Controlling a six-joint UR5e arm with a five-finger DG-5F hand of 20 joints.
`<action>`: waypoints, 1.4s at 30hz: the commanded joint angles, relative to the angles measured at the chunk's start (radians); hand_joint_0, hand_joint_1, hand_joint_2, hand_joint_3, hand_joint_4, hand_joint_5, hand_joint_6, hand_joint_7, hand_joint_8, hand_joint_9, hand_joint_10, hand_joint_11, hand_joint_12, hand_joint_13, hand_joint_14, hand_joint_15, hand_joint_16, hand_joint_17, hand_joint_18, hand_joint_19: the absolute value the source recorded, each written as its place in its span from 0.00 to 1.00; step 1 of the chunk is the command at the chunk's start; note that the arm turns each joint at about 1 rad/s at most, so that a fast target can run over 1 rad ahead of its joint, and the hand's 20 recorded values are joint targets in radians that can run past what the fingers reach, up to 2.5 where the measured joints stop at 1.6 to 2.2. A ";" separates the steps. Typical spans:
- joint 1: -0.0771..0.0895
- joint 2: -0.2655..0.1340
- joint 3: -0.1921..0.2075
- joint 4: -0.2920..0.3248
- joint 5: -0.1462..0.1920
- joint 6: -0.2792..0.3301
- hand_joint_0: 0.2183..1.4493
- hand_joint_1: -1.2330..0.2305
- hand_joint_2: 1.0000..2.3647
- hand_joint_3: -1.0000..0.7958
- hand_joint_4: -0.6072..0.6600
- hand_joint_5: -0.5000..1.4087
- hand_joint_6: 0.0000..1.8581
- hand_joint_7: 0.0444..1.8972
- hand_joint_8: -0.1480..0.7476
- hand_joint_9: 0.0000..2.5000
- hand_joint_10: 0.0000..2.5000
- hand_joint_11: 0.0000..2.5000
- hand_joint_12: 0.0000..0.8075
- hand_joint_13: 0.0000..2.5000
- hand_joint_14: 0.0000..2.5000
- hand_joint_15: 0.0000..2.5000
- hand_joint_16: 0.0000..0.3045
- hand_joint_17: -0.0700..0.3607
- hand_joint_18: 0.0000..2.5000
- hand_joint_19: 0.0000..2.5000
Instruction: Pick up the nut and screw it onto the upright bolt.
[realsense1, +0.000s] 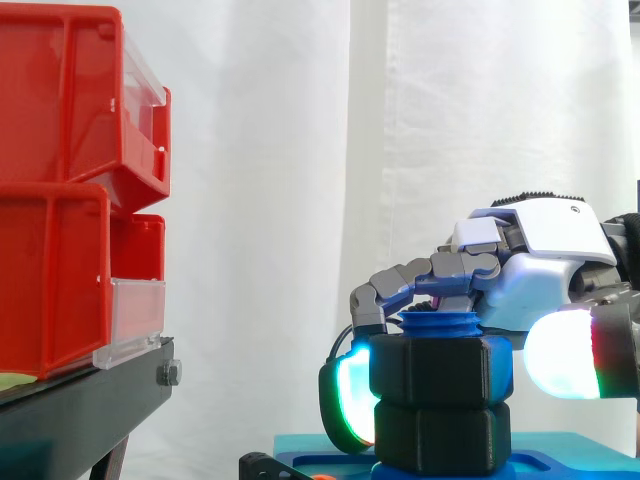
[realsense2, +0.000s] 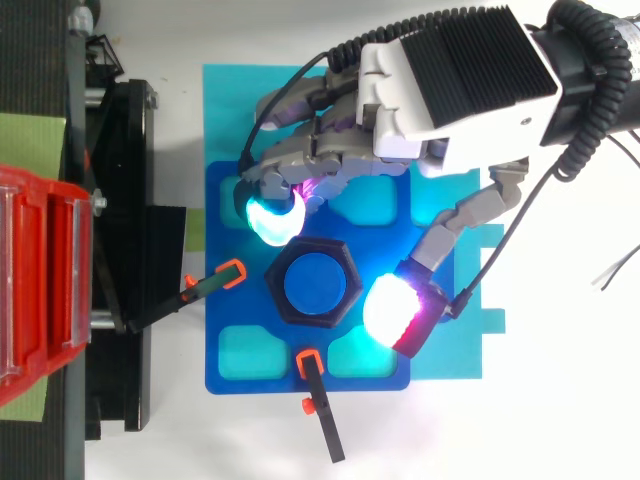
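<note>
The upright blue bolt (realsense2: 315, 285) stands in the middle of a blue base plate (realsense2: 225, 375). Its threaded top (realsense1: 440, 323) pokes out of a black hex nut (realsense1: 440, 370) that sits on it. Under that nut is a second black hex piece (realsense1: 440, 437). My hand (realsense2: 450, 80) reaches in from the right and curls over the bolt. A glowing fingertip (realsense2: 272, 215) rests against the nut's far-left corner, and the glowing thumb pad (realsense2: 395, 310) stands just off its right side, so the nut is not pinched between them. In the side view the hand (realsense1: 540, 260) hovers level with the bolt's top.
Red bins (realsense1: 60, 190) are stacked on a black stand (realsense1: 90, 400) at the left. Two black clamps with orange tips (realsense2: 230, 275) (realsense2: 312, 362) point at the bolt. The base plate lies on a cyan sheet (realsense2: 225, 90).
</note>
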 joint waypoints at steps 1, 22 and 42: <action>0.000 0.000 0.000 0.000 0.000 -0.001 0.08 0.42 0.00 0.28 0.66 0.28 0.27 0.67 0.55 0.53 0.00 0.04 0.44 0.29 0.00 0.00 0.17 0.43 0.21 0.03; 0.000 0.000 0.000 0.000 0.000 -0.001 0.12 0.39 0.00 0.28 0.64 0.28 0.27 0.66 0.51 0.52 0.00 0.05 0.41 0.29 0.00 0.00 0.15 0.41 0.20 0.02; -0.007 0.057 0.003 -0.005 -0.005 0.000 0.09 0.44 0.00 0.28 0.64 0.16 0.27 0.32 0.51 0.32 0.00 0.00 0.47 0.17 0.00 0.00 0.20 0.47 0.11 0.00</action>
